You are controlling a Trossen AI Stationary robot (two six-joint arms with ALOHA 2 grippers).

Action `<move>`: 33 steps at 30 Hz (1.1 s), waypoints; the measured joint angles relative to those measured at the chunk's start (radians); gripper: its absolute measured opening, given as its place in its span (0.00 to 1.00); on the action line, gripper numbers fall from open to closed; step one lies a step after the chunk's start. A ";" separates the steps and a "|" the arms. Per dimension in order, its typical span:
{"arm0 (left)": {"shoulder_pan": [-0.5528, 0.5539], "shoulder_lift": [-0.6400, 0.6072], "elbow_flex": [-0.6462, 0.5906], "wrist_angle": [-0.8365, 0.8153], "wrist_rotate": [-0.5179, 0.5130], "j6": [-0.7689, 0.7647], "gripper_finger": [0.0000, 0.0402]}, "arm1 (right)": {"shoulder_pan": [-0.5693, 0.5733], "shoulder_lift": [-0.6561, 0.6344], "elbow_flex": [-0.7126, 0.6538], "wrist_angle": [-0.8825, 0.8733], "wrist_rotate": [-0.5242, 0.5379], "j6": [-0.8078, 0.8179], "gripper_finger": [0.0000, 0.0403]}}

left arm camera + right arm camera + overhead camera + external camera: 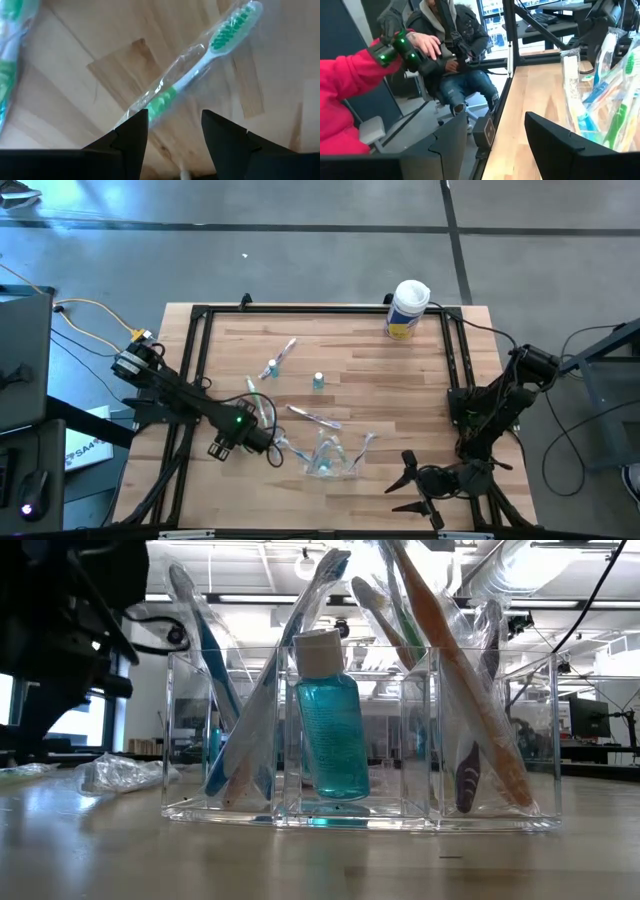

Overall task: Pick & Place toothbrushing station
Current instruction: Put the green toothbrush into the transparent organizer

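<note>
A wrapped toothbrush [200, 65] with green bristles lies flat on the wooden table. My left gripper [175, 117] hovers open over its handle end, pointing down, left of the clear holder [330, 460]. The holder [360, 740] stands near the front edge with several wrapped toothbrushes leaning in its compartments and a teal bottle [330, 720] upright in the middle one. More toothbrushes [313, 418] [283, 355] lie loose on the table, and two small teal bottles stand there. My right gripper [400, 483] waits open and level, right of the holder.
A large white canister with a yellow label [407, 308] stands at the far right corner. A black frame [200, 360] runs around the table's edges. In the right wrist view, people [445, 55] sit and reach beyond the table's edge.
</note>
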State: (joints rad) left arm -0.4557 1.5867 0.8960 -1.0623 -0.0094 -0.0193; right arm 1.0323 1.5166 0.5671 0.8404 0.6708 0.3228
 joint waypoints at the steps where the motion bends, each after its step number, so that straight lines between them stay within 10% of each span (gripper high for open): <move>1: 0.000 0.000 -0.009 0.016 -0.001 0.006 0.46 | 0.001 0.000 0.000 0.000 0.000 0.008 0.48; 33: -0.002 0.000 -0.119 0.180 0.008 -0.291 0.46 | 0.009 0.000 0.000 0.001 0.003 0.006 0.48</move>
State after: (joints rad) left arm -0.4576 1.5866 0.7774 -0.8827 -0.0013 -0.3104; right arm 1.0409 1.5166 0.5671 0.8410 0.6736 0.3290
